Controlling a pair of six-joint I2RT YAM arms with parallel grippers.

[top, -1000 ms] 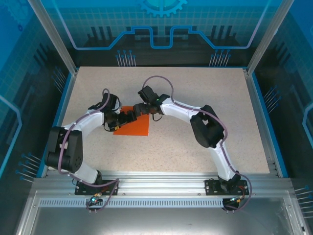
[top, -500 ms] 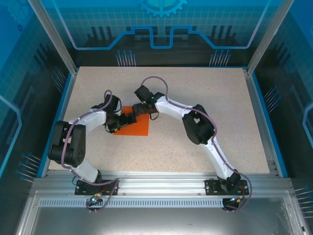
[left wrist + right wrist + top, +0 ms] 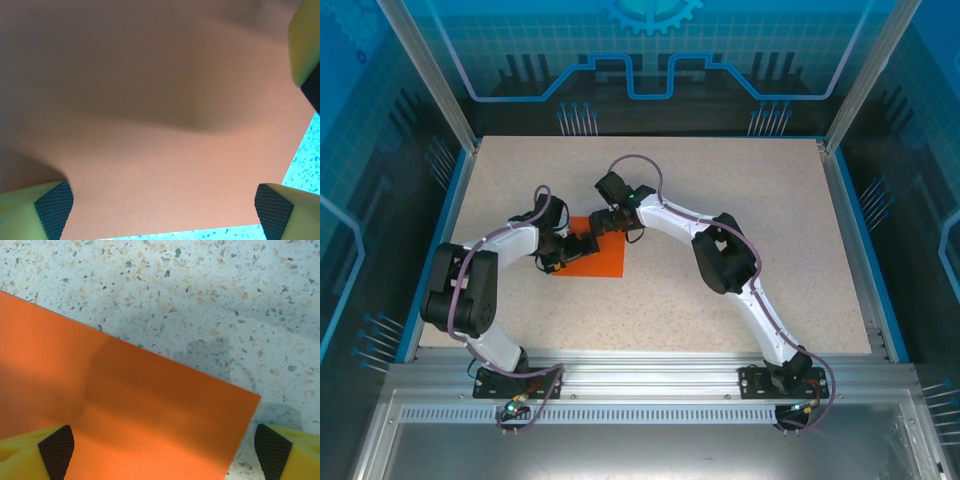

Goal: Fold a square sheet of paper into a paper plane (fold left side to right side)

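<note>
A square sheet of thin orange-red paper [image 3: 601, 263] lies on a pale speckled table top [image 3: 750, 190], a little left of the middle, inside a blue-lit enclosure with clear walls. Two white robot arms with black joints reach in from the near edge and meet over the sheet's far side. The left arm curls in from the left, and the left gripper [image 3: 576, 243] sits low over the paper's left part. The right arm stretches in a long arc from the near right. The right gripper [image 3: 604, 223] hangs at the sheet's far edge, just beside the left one.

Seen from the left wrist, the paper is very close beneath and takes up almost the whole frame. A soft shadow runs across its middle, but it is flat there. The left gripper's two yellow fingers, tipped with black textured pads [image 3: 52, 209], stand spread wide at the bottom corners. The paper lies between them and nothing is pinched. A thin strip of table shows along the bottom and right.

Seen from the right wrist, one straight edge of the sheet runs diagonally down to a sharp corner on the right, flat against the table. The right gripper's fingers are spread wide too, with a black pad [image 3: 56, 445] at each bottom corner, and they grip nothing. I cannot tell whether those pads touch the paper.
</note>
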